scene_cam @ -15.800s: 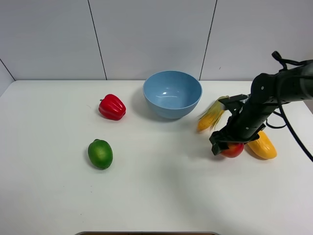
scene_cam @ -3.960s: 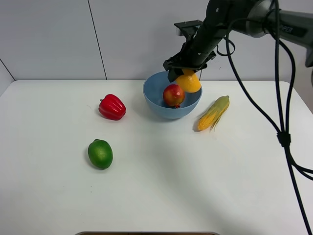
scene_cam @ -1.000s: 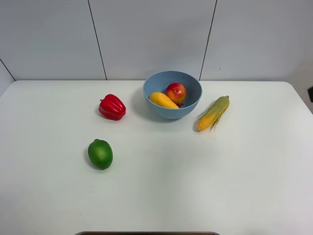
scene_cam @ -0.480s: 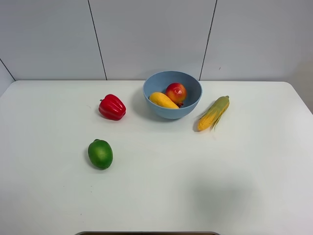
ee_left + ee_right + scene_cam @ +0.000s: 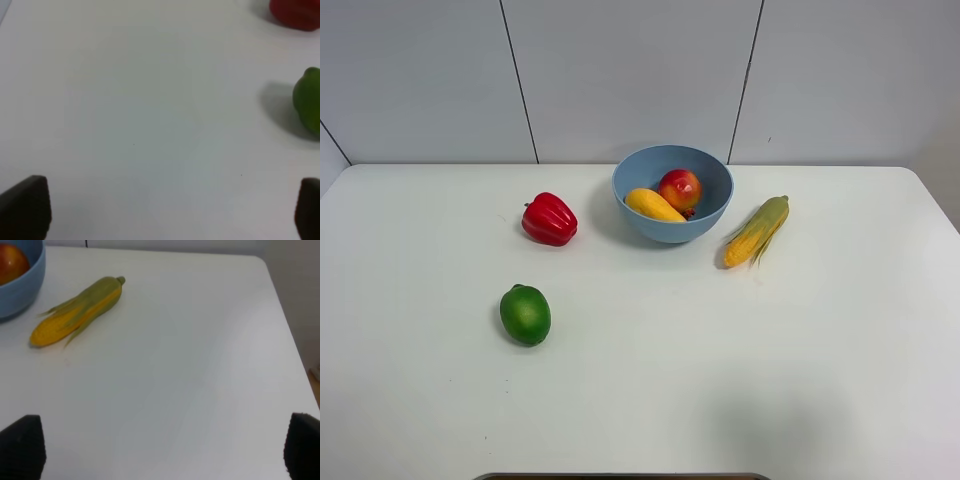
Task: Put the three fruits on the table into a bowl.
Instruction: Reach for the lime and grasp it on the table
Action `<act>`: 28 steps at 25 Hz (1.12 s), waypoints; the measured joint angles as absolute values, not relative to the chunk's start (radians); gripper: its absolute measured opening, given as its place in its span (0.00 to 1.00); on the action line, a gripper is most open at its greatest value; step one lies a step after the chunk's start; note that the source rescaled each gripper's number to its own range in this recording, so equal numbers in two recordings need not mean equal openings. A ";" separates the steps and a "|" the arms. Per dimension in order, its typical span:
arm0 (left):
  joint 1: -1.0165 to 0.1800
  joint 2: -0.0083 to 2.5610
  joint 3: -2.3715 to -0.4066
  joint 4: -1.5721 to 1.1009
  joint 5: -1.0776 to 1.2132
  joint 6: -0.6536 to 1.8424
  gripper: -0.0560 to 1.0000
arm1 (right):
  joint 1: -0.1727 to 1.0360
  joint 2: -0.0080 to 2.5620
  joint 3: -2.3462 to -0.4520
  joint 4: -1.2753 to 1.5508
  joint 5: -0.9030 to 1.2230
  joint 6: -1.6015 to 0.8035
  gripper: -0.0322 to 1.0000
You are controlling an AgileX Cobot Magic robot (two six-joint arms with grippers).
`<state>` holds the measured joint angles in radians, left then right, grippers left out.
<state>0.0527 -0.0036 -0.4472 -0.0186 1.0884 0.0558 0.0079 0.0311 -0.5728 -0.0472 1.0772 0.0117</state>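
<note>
The light-blue bowl (image 5: 672,192) stands at the back middle of the white table (image 5: 640,380). The red-yellow pomegranate (image 5: 680,188) and the yellow-orange mango (image 5: 654,205) lie inside it. The green lime-like fruit (image 5: 525,314) lies on the table at front left; it also shows in the left wrist view (image 5: 307,100). Neither gripper shows in the exterior view. In the left wrist view my left gripper (image 5: 170,210) is open and empty, well apart from the green fruit. In the right wrist view my right gripper (image 5: 162,450) is open and empty over bare table.
A red bell pepper (image 5: 549,219) sits left of the bowl, and shows in the left wrist view (image 5: 296,10). A corn cob with green husk (image 5: 756,231) lies right of the bowl, and shows in the right wrist view (image 5: 77,310) beside the bowl's rim (image 5: 22,285).
The right arm, which dropped the mango into the bowl beside the pomegranate seconds ago, has left the exterior view. In the last second nothing on the table has moved.
</note>
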 joint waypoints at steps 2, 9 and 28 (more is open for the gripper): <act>0.053 -0.004 -0.447 -0.019 1.088 0.056 1.00 | 0.008 0.001 -0.566 -0.046 1.087 0.012 0.90; 0.053 -0.004 -0.447 -0.019 1.088 0.056 1.00 | 0.008 -0.003 -0.562 -0.046 1.093 0.012 0.90; 0.053 -0.004 -0.447 -0.019 1.088 0.056 1.00 | 0.008 -0.003 -0.562 -0.046 1.094 0.012 0.90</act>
